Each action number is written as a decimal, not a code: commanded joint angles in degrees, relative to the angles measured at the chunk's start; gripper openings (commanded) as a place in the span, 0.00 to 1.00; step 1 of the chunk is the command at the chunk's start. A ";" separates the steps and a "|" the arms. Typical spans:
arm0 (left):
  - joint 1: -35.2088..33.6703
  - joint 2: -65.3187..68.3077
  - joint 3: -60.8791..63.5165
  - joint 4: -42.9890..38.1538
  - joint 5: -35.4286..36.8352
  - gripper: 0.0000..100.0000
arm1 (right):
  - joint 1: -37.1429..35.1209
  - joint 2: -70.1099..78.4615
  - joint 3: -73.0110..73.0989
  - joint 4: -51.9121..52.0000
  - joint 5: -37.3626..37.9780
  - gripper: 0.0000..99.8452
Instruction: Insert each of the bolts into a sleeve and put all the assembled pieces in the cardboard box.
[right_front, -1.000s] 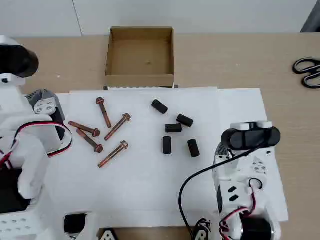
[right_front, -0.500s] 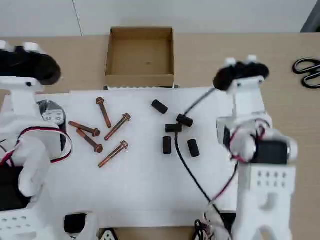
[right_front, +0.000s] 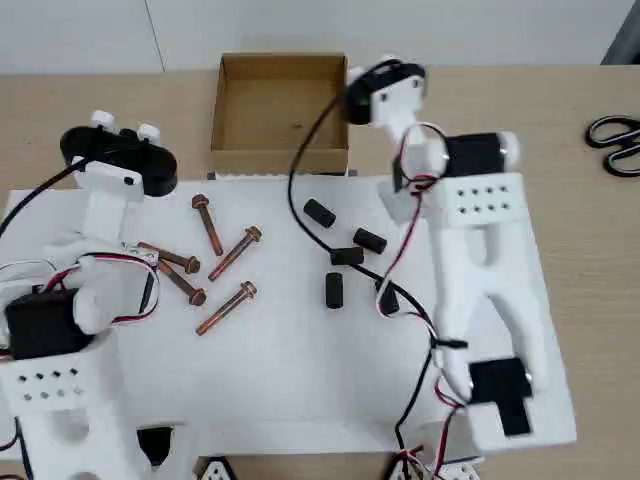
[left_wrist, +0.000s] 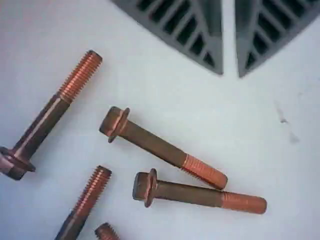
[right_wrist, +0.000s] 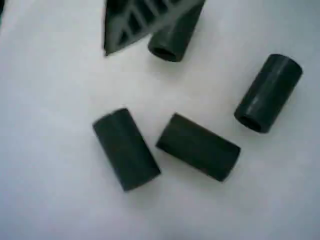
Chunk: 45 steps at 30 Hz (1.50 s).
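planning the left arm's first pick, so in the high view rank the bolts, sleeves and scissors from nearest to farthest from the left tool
1. bolts: on the left, close by the left tool.
2. sleeves: in the middle, to the right of the bolts.
3. scissors: at the far right edge, well past the sleeves.

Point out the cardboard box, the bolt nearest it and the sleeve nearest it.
cardboard box (right_front: 280, 160), high view, front wall.
bolt nearest the box (right_front: 208, 228), high view, middle of its shaft.
sleeve nearest the box (right_front: 319, 213), high view, middle of its side.
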 joint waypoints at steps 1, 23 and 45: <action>-5.89 0.09 3.91 -5.80 4.04 0.07 | -3.38 7.34 -9.05 1.10 0.97 0.14; -11.87 0.09 14.46 -7.47 6.86 0.14 | -9.01 36.62 -33.32 1.45 11.16 0.14; -12.04 0.09 14.81 -7.47 6.59 0.14 | -10.51 45.85 -33.41 -6.64 16.26 0.14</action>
